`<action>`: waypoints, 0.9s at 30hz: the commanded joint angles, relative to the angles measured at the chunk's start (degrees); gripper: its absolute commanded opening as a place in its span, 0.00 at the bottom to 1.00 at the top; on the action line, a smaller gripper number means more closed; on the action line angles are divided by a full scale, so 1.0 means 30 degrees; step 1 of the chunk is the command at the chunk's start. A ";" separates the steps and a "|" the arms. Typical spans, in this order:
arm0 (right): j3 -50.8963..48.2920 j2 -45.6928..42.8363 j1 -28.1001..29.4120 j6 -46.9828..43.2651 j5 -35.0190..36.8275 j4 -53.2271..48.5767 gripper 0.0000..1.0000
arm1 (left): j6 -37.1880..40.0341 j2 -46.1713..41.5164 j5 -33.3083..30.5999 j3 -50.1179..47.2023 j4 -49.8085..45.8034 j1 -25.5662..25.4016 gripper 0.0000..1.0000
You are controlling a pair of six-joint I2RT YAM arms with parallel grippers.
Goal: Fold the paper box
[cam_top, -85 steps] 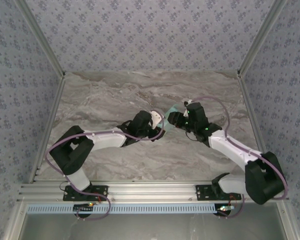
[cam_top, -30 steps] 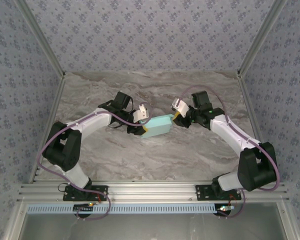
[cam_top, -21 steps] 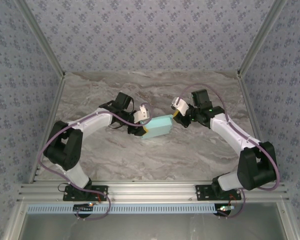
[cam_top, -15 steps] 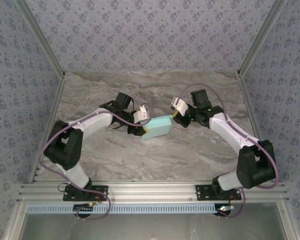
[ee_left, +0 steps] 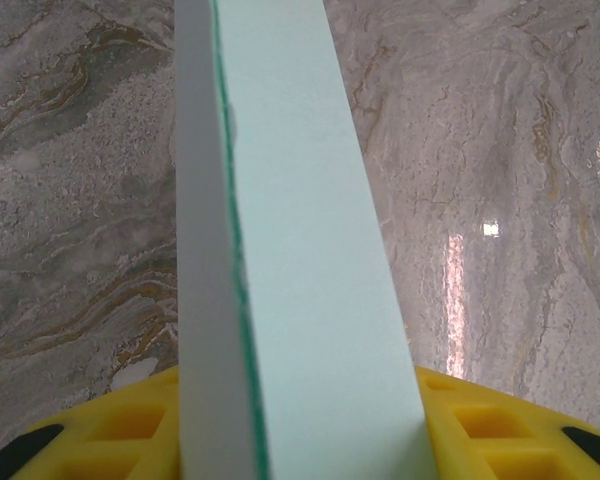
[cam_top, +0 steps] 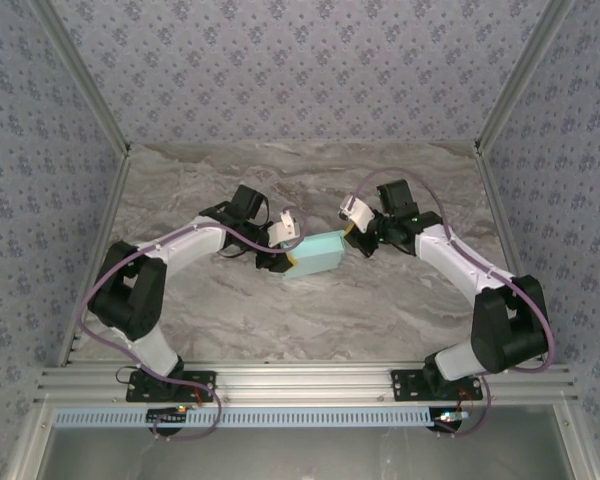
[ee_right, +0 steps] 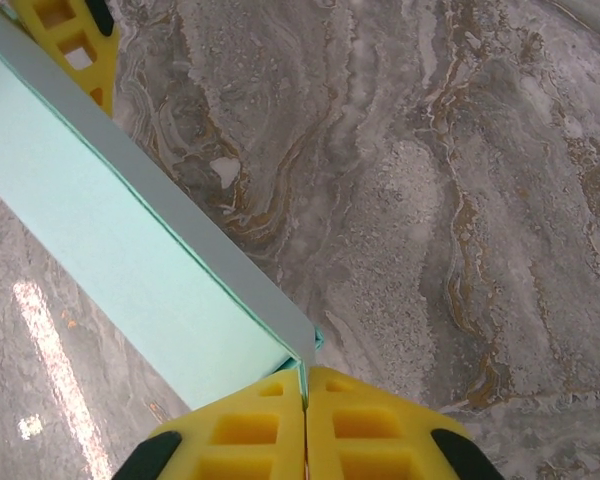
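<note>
**Desk:** What has moved in the last second?

**Photographer:** The right gripper (cam_top: 352, 236) has closed its pads, and the right arm has edged toward the bench's left side. The paper box (cam_top: 318, 254) has hardly shifted. Nearly three seconds back, both grippers were bunched over the middle with the card between them. The arms have since drawn apart.

**Desk:** Starting from the near edge, how does it stand?

**Photographer:** Both arms rise from the near edge of the marbled bench (cam_top: 280, 320) and bend inward. At the bench's middle, about midway between its left and right edges, the pale cyan box forms a closed, long rectangular shape. It is slanted, with its right end farther from the near edge.

The left gripper (cam_top: 286, 252) holds the left, nearer end. In the left wrist view its yellow pads (ee_left: 130, 420) sit on either side of the box, parted by its thickness. At the farther end, the right wrist view shows the right gripper's pads (ee_right: 230, 440) pressed together, with a thin corner edge of the card nipped in the seam.

**Desk:** Is the box resting on the bench?

**Photographer:** Cannot tell.
</note>
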 commanded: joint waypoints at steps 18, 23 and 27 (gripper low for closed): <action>0.2189 0.1210 0.4718 1.4285 1.1294 -0.1078 0.01 | -0.1941 0.0667 -0.1547 0.0252 0.2247 -0.0548 0.31; 0.1290 0.1005 0.4815 1.4370 1.1630 -0.0079 0.01 | -0.2019 0.0912 -0.1579 0.0477 0.1991 -0.0552 0.31; 0.0325 0.0714 0.5031 1.4465 1.1853 0.0966 0.00 | -0.2113 0.1137 -0.1577 0.0597 0.1961 -0.0536 0.31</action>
